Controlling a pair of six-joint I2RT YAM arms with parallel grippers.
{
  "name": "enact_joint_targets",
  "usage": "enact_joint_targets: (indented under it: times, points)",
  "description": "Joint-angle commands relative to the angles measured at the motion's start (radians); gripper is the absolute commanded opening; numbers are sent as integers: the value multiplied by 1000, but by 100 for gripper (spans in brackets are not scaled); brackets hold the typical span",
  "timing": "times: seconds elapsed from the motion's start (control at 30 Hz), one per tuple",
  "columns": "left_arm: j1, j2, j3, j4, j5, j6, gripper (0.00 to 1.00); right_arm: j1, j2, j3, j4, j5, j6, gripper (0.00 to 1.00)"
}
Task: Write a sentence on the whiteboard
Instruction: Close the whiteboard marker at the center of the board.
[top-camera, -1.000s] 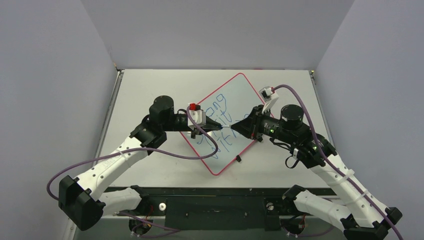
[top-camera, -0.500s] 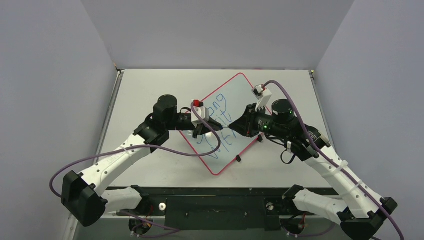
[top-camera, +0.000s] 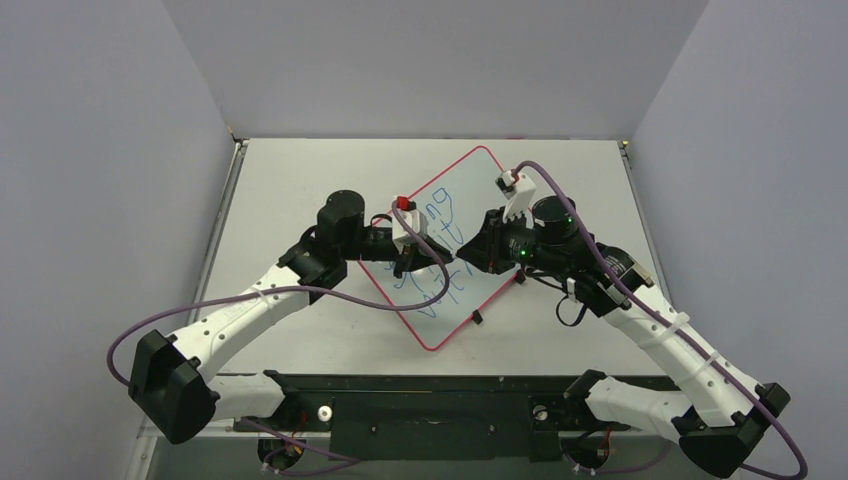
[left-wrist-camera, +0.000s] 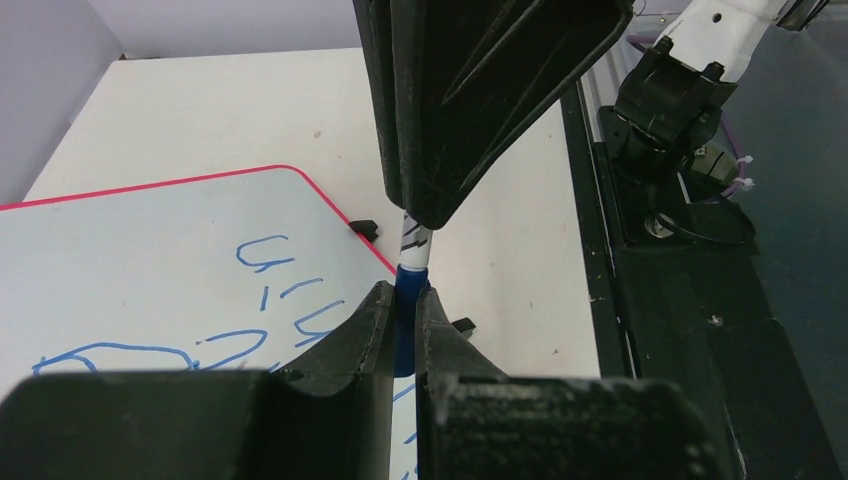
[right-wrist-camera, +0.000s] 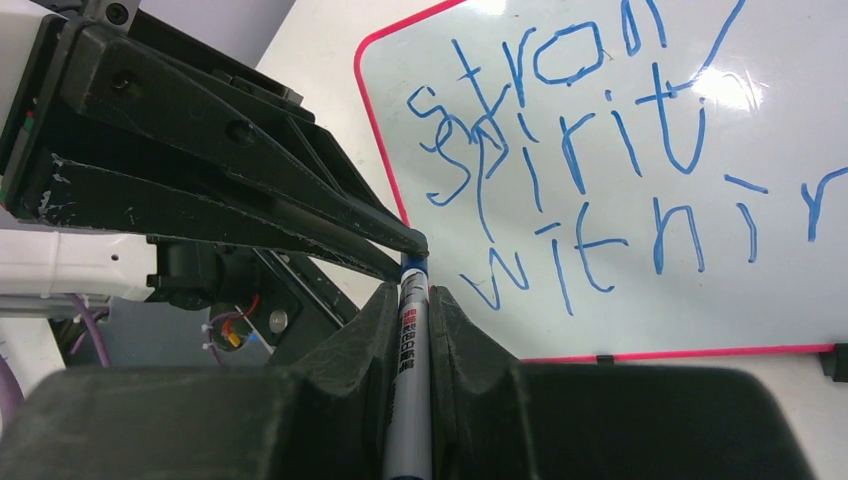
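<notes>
The left gripper (top-camera: 436, 258) is clamped on the blue end of the one white-barrelled marker pen (left-wrist-camera: 414, 238), and the right gripper (top-camera: 470, 254) pinches its barrel. The two meet above the one glossy, red-rimmed whiteboard (top-camera: 480, 180), which lies cornerwise mid-tabletop (top-camera: 300, 180) and bears the blue handwritten sentence (right-wrist-camera: 585, 165) in three lines.

Bright, even light from overhead; soft white glare patches on the whiteboard (right-wrist-camera: 720, 315) toward its far side; faint shadows beside it; nearest foreground below it blurred
</notes>
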Motion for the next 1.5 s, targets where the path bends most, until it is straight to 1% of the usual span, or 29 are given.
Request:
enact_joint_targets:
  times: [0.0,0.27,0.5,0.67,0.9,1.07,1.23,1.3,1.33,1.47]
  points:
    - [-48,10,66,193,40,-50,0,53,35,25,64,-50,6,0]
    - [-61,28,66,293,23,-121,0,72,33,6,99,-38,30,0]
    - [-61,70,126,340,42,-177,0,94,22,-32,118,-25,31,0]
    - [-61,103,163,453,51,-257,0,98,11,-60,131,-7,40,0]
    - [-66,162,235,552,62,-338,0,103,3,-109,148,18,53,0]
    - [-72,179,258,548,77,-338,0,103,-4,-109,128,64,45,0]
    - [-69,147,247,404,53,-252,0,95,-19,-77,62,164,15,0]
    - [-66,123,233,366,41,-228,7,86,-22,-60,35,191,5,0]
    - [-60,109,227,355,40,-218,13,76,-22,-54,28,199,2,0]
    - [-41,55,188,298,21,-178,28,45,-29,-18,-13,248,-8,0]
